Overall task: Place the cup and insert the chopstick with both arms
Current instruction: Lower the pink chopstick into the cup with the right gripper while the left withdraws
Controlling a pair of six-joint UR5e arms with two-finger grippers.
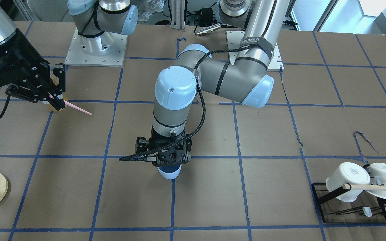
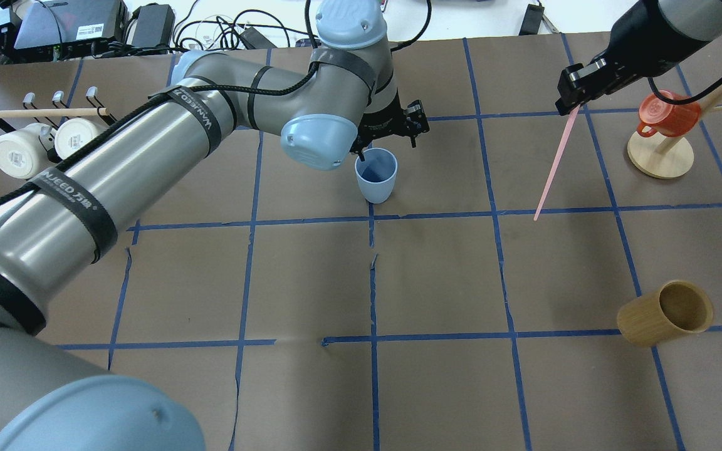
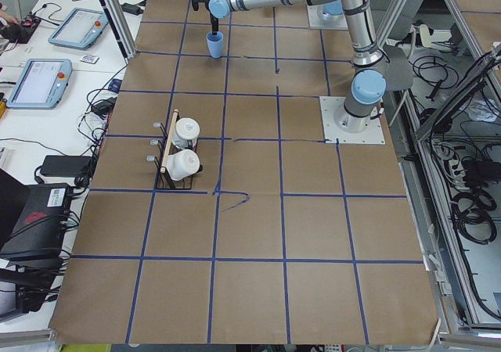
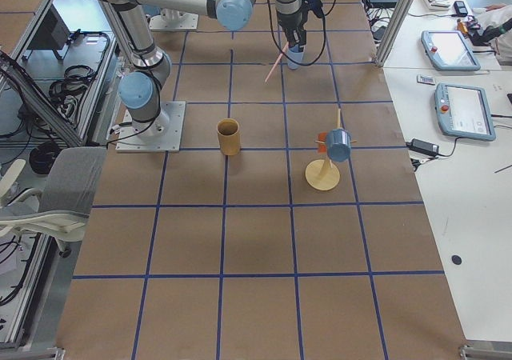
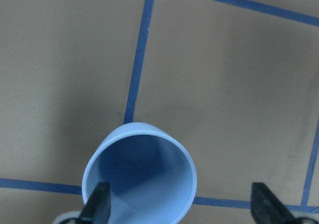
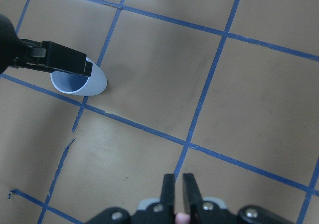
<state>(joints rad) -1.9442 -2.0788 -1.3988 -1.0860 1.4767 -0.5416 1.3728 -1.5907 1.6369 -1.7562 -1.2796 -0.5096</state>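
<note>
Light blue cup [image 2: 376, 175] upright on the brown-papered table [image 2: 436, 275], mouth up, toward the far middle, base right beside a crossing of blue tape lines. Left gripper [image 5: 180, 205] directly above it, fingers [image 5: 98, 204] spread wide: one above the cup's rim, the other well clear of the wall. No squeeze on the cup.

Right gripper [image 2: 571, 108] raised over the far right of the table, jaws pressed together on the upper end of the pale pink chopstick [image 2: 555, 166]. Stick slanting down and toward the near side, lower tip free above the paper, well apart from the cup.

On the black strap [image 2: 201, 119] around the left arm, white lettering "WANJEED", followed by characters too small to read; the same strap text partly visible in the front-facing view. Printed label on the base of a white mug [image 1: 347, 180], illegible.

At the right, a tan bamboo cup [image 2: 665, 319] near and a red cup [image 2: 665, 116] hung on a wooden stand [image 2: 660, 156] far. At the far left, two white mugs on a black rack [image 1: 347, 209], a wooden dowel [image 2: 44, 113] across it.
</note>
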